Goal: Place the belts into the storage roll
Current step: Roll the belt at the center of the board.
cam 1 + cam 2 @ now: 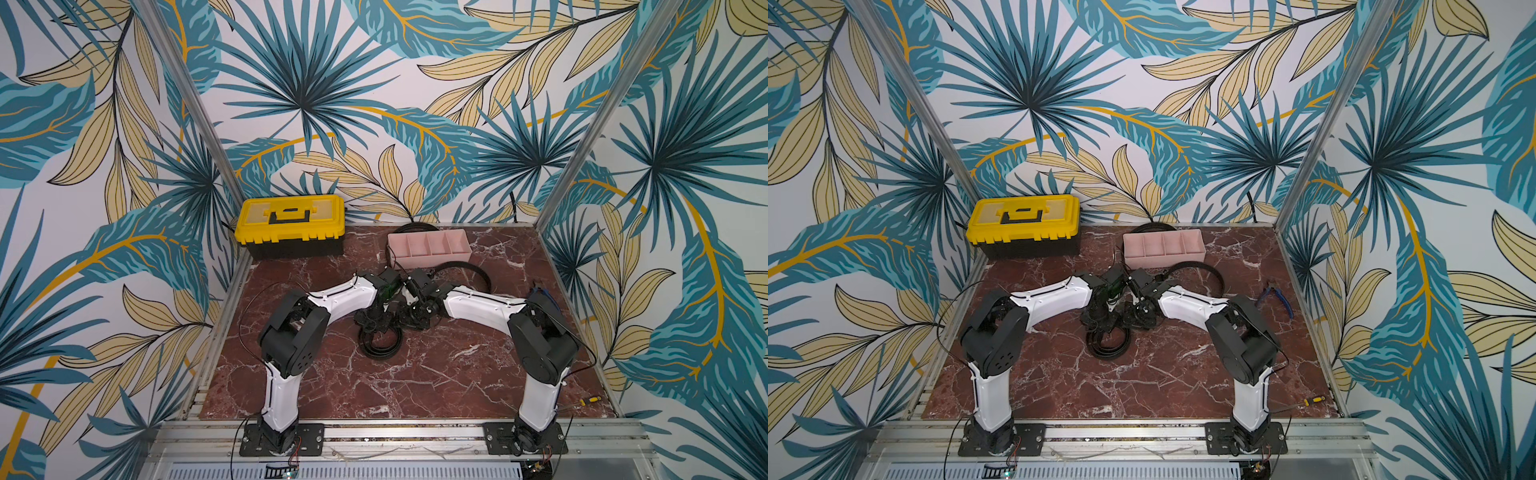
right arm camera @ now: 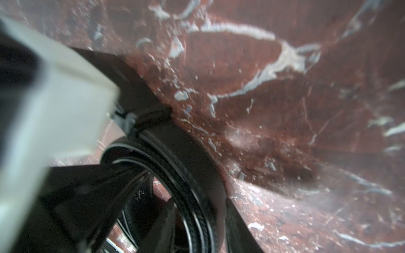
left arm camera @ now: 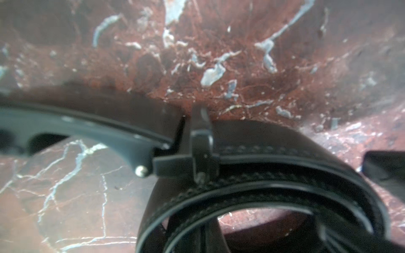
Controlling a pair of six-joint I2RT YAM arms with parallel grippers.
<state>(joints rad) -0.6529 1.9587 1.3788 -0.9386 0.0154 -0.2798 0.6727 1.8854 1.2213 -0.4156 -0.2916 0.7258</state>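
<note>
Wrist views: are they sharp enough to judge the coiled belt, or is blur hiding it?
Left wrist view: the buckle is fairly crisp, the belt softens toward the frame edge, corners dim. Right wrist view: smeared, a white shape fully out of focus, belt stitching only faintly readable. Both top views: sharp, evenly lit.

Noting: coiled belt [image 1: 370, 350] is lying mid-worktop; loose belt [image 1: 467, 266] is curling around the pink four-compartment storage roll [image 1: 432, 261] sitting by the far edge.

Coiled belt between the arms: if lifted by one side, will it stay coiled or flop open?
The coiled belt is wound loosely with gaps, so it probably loosens and sags. Its buckle looks metal, likely weighting that end.
</note>
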